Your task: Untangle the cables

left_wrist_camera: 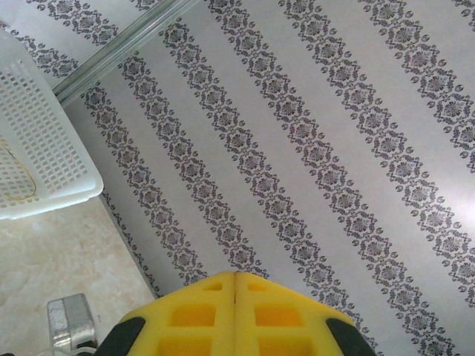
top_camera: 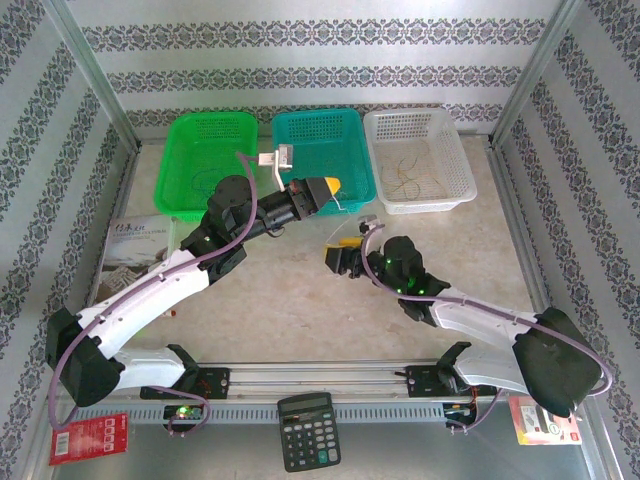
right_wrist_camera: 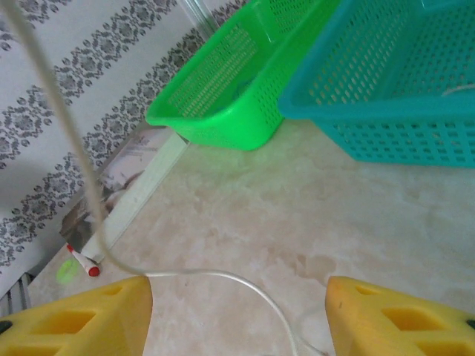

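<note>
A thin pale cable (top_camera: 342, 207) hangs from the tip of my left gripper (top_camera: 333, 185), which is raised in front of the teal basket. Its yellow fingers (left_wrist_camera: 200, 311) are pressed together, shut on that strand. The pale cable (right_wrist_camera: 216, 272) drops from the upper left, brushes my left fingertip and curves across the tabletop between the fingers of my right gripper (right_wrist_camera: 237, 285). That gripper (top_camera: 338, 250) sits low at the table's middle, open and holding nothing. More thin curly cables (top_camera: 408, 172) lie in the white basket (top_camera: 455, 160).
A green basket (top_camera: 205, 160), a teal basket (top_camera: 325, 150) and the white basket (left_wrist_camera: 44, 148) line the back wall. A booklet (top_camera: 135, 250) lies at the left edge, with a red marker (right_wrist_camera: 82, 259) near it. A calculator (top_camera: 308, 430) sits at the front rail.
</note>
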